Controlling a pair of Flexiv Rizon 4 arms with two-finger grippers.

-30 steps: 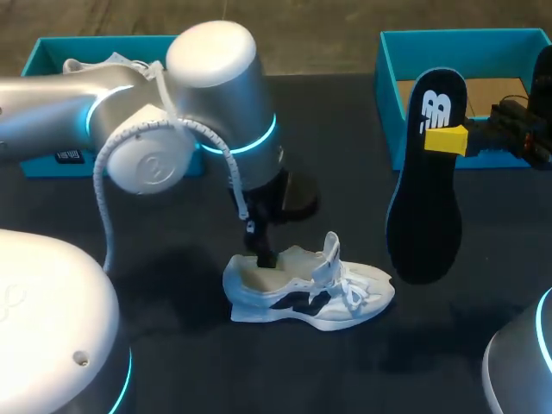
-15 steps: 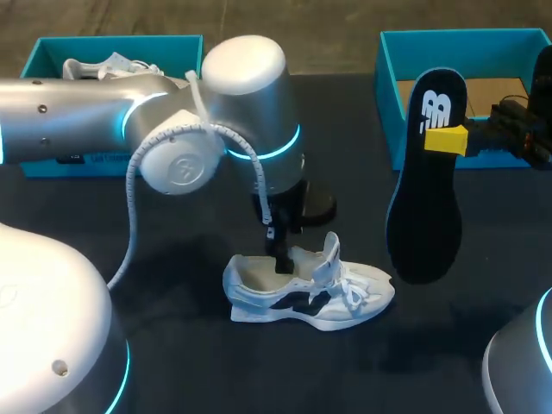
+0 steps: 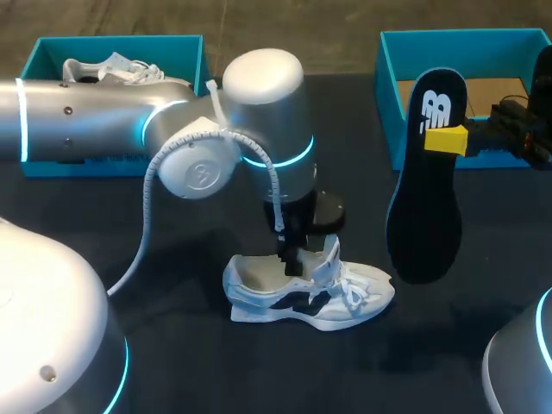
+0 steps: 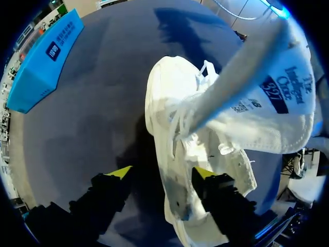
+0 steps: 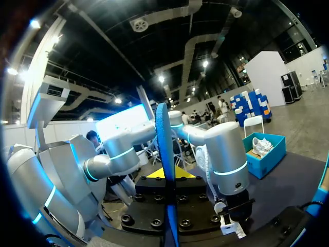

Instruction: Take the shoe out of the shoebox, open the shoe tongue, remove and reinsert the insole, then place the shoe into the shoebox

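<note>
Here, nearest us, the shoe (image 3: 345, 297) lay on its sole on the black table (image 3: 190, 362), out of its box, with its tongue (image 3: 330, 252) standing up. Our left gripper (image 4: 162, 173) hung at the shoe's opening with its fingers spread, one over the shoe and one beside it, gripping nothing. Further right, our right gripper (image 3: 445, 138) was closed on the insole (image 3: 423, 207), holding it upright in the air, well apart from the shoe. Behind it stood the open shoebox (image 3: 390, 78), and at the far left a second box (image 3: 121, 45) held another shoe (image 3: 112, 67). We judged the reinsertion risky. Pinched near one end, the long insole could bend and catch on the collar. The light shoe could slide, since nothing pinned it. The tongue could also drop back if the left gripper left it, or that arm could block the way in.
</note>
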